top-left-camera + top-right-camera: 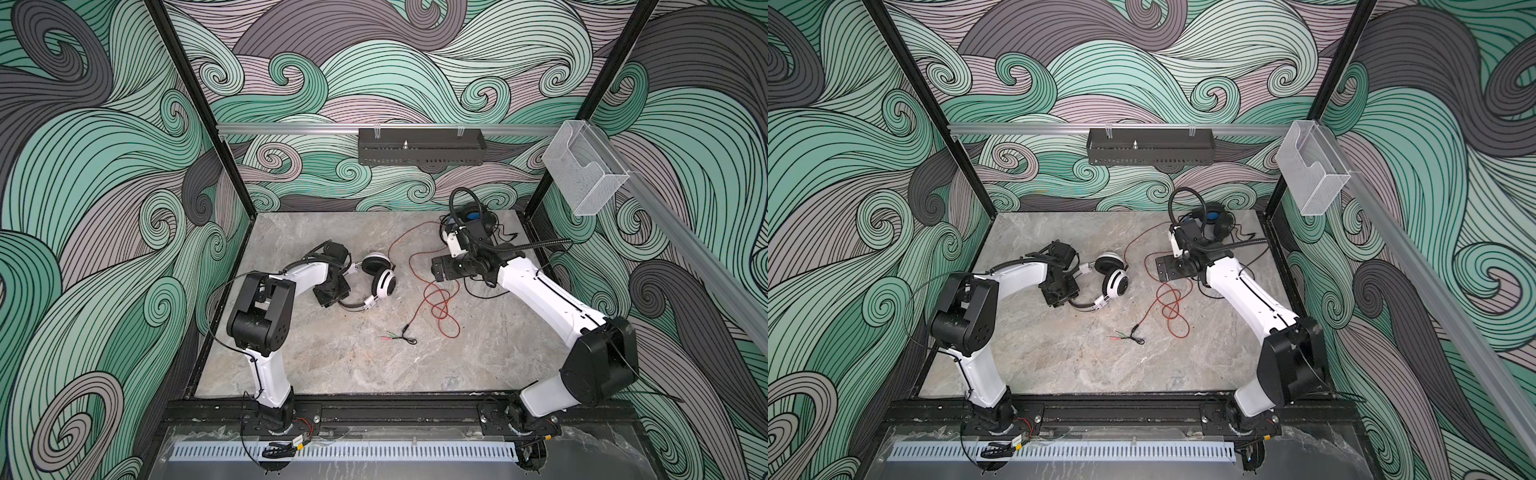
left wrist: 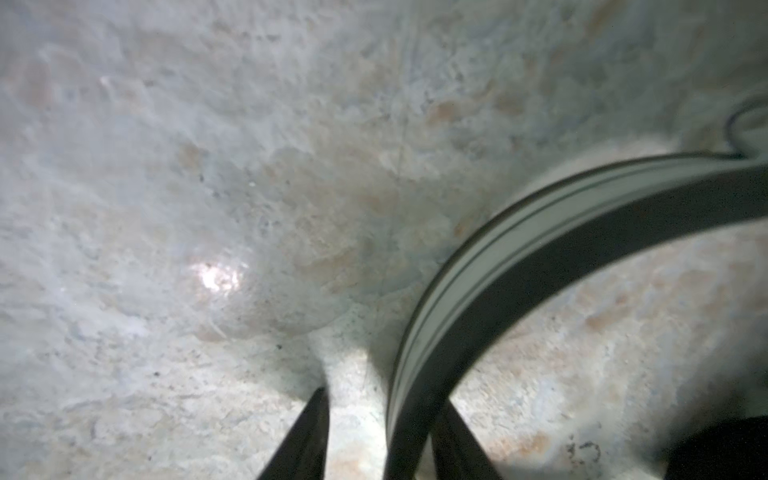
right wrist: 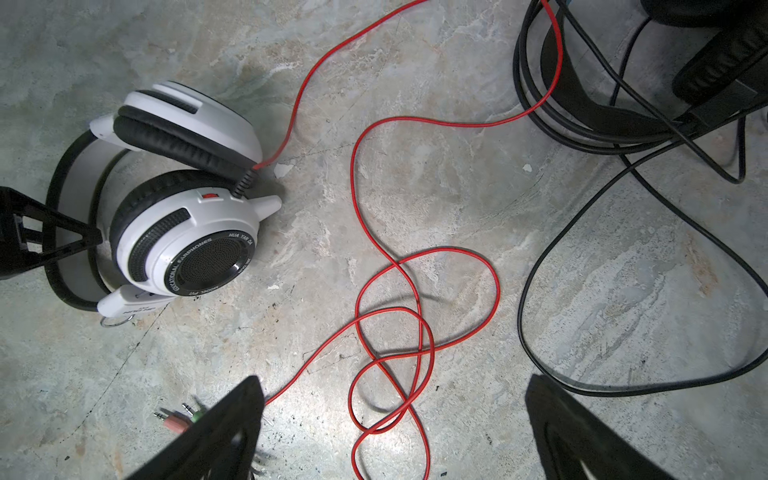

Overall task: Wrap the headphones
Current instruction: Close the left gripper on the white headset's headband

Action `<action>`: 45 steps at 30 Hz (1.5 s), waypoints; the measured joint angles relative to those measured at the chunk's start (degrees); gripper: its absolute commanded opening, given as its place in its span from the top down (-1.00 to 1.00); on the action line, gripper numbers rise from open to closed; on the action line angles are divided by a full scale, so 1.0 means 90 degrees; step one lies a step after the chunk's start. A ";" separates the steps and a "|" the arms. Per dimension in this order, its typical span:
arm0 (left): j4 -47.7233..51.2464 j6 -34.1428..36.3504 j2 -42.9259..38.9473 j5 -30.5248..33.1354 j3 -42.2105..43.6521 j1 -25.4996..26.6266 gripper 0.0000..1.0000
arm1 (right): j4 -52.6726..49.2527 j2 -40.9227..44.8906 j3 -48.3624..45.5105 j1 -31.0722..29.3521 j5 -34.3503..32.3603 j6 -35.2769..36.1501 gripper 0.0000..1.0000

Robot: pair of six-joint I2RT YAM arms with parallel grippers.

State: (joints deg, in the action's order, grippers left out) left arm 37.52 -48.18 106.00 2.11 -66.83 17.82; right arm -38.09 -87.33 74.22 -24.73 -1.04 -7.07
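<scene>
The left claw [image 2: 384,399] stood partly spread astride the headband [image 2: 540,232] of the white headphones [image 3: 183,232]. One finger [image 2: 457,440] lay against the band's dark inner side, while bare table [image 1: 332,365] showed between the band and the other finger [image 2: 307,432], so it straddled the band rather than pinched it. The right claw [image 3: 395,379] hung spread wide over the tangled loops of the red cord [image 3: 357,174], holding and touching nothing. The white pair lay on its side left of the table's middle, its cord running off toward the back, doubling into loops and ending at the plugs [image 1: 388,334] near the front. The black headphones [image 1: 471,218] sat at the back right, their black cord [image 3: 528,291] sprawled loose beside them. By my judgement the wrapping had not yet begun: the step in hand was securing the white pair. The next move called for a firm clamp on the band, then the right claw dropping to catch the red cord near the earcup, clear of the black one.
</scene>
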 measured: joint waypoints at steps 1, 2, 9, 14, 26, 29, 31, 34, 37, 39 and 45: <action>0.0000 0.0046 -0.0012 0.0012 0.0022 0.0000 0.42 | -0.0015 0.0017 0.0000 -0.0012 0.0000 0.0002 -0.98; 0.0000 0.0083 -0.0032 0.0017 0.0041 0.0005 0.45 | -0.0029 0.0036 0.0000 -0.0022 -0.0002 0.0005 -0.98; 0.0046 0.0316 -0.0330 0.0015 0.0180 0.0080 0.46 | -0.0083 0.0311 0.0000 -0.0049 0.0000 0.0027 -0.98; 0.0114 0.0430 -0.0559 0.0000 0.0153 0.0100 -0.06 | -0.0083 0.0406 -0.0010 -0.0049 0.0000 0.0027 -0.98; 0.0631 0.0355 -0.0342 0.0056 -0.0872 0.0102 -0.18 | -0.0131 0.0430 -0.0085 -0.0049 0.0000 0.0041 -0.98; 0.0743 0.0296 -0.0270 0.0104 -0.0891 0.0102 -0.18 | -0.0138 0.0466 -0.0085 -0.0049 -0.0005 0.0078 -0.98; 0.0763 0.0245 -0.0211 0.0100 -0.0850 0.0102 -0.18 | -0.0138 0.0512 -0.0085 -0.0049 -0.0005 0.0092 -0.98; 0.0716 0.0168 -0.0141 0.0073 -0.0680 0.0102 -0.15 | -0.0141 0.0537 -0.0085 -0.0049 -0.0002 0.0097 -0.98; 0.0712 0.0124 0.0005 0.0046 -0.0571 0.0107 -0.08 | -0.0168 0.0534 -0.0085 -0.0049 0.0000 0.0095 -0.98; 0.0690 0.0124 0.0121 0.0029 -0.0571 0.0107 -0.01 | -0.0175 0.0537 -0.0085 -0.0049 0.0000 0.0095 -0.98; 0.0663 0.0119 0.0440 0.0027 -0.0607 0.0121 0.23 | -0.0185 0.0537 -0.0085 -0.0051 0.0019 0.0095 -0.98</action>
State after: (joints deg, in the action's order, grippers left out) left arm 43.48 -47.11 109.95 2.35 -72.29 18.92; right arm -39.75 -82.50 73.45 -25.19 -0.86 -6.22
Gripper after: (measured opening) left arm 0.415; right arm 0.990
